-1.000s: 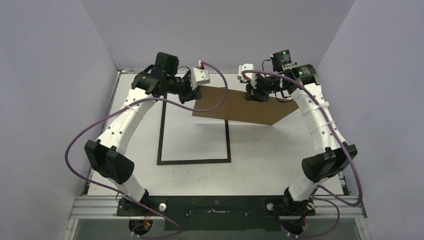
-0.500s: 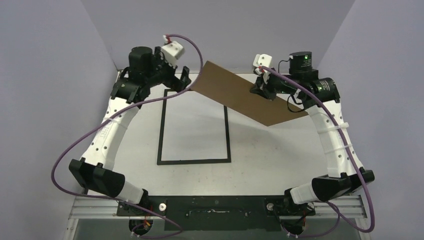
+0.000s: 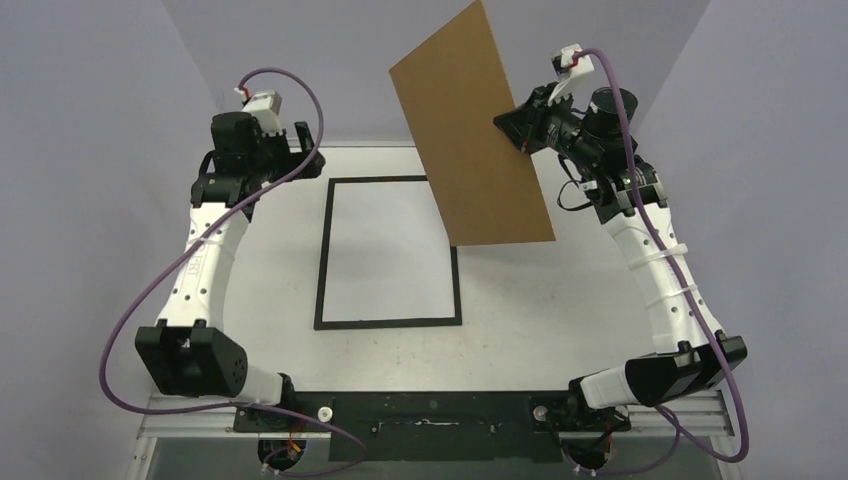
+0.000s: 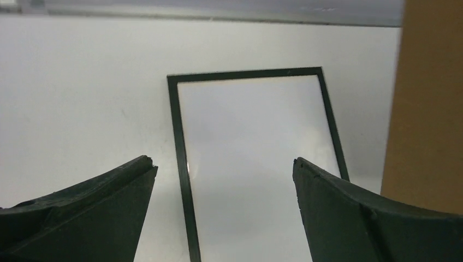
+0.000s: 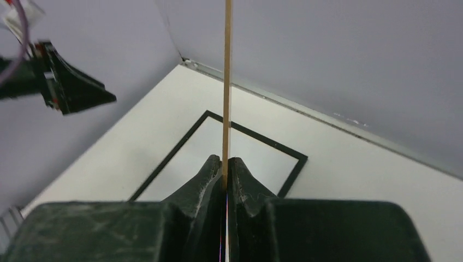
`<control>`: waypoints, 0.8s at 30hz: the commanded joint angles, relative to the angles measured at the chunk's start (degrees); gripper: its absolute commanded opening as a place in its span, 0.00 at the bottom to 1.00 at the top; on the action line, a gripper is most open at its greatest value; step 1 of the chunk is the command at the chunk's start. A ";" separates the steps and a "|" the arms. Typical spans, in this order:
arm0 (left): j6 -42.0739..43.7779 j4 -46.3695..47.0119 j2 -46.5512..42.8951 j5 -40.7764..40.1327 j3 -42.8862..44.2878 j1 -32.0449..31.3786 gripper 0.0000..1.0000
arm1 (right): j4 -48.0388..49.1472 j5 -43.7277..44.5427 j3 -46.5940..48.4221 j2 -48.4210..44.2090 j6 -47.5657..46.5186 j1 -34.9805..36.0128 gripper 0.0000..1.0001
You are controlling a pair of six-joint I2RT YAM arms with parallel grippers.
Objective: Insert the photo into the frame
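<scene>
As the right wrist view shows it edge-on, right hand: closed tight on the brown cardboard backing, one finger on each face, gripping at its right edge.
cardboard backing: clear of the desk, stood on end and tilted. Its top corner points to 12 o'clock. In the top view its lower edge covers the frame's 1 o'clock corner.
left hand: fingers spread wide, nothing between them, touching nothing. It sits at 10 o'clock over the desk, looking down at the frame.
frame: flat on the desk, about centre, a little toward 9 o'clock, long sides running 12 to 6.
frame interior: plain and pale; cannot tell what sheet, if any, lies there.
vs one second ago: the backing was in the air and tilted across the frame's 12 o'clock end, with both hands on it. The left hand has since let go, opened fully and swung out to 10 o'clock. The right hand alone has lifted the board and turned it upright.
frame vs earlier: same spot.
</scene>
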 commanded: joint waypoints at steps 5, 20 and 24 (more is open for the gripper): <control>-13.53 -5.87 9.67 0.33 -6.50 11.16 0.92 | 9.83 15.98 -2.84 0.54 31.69 3.81 0.00; -15.77 -1.18 29.59 6.64 -6.66 13.56 0.59 | 34.36 18.39 -27.38 5.29 55.79 10.84 0.00; -15.94 -0.66 33.13 7.69 -6.02 13.57 0.51 | 36.24 16.70 -27.74 7.72 56.88 11.55 0.00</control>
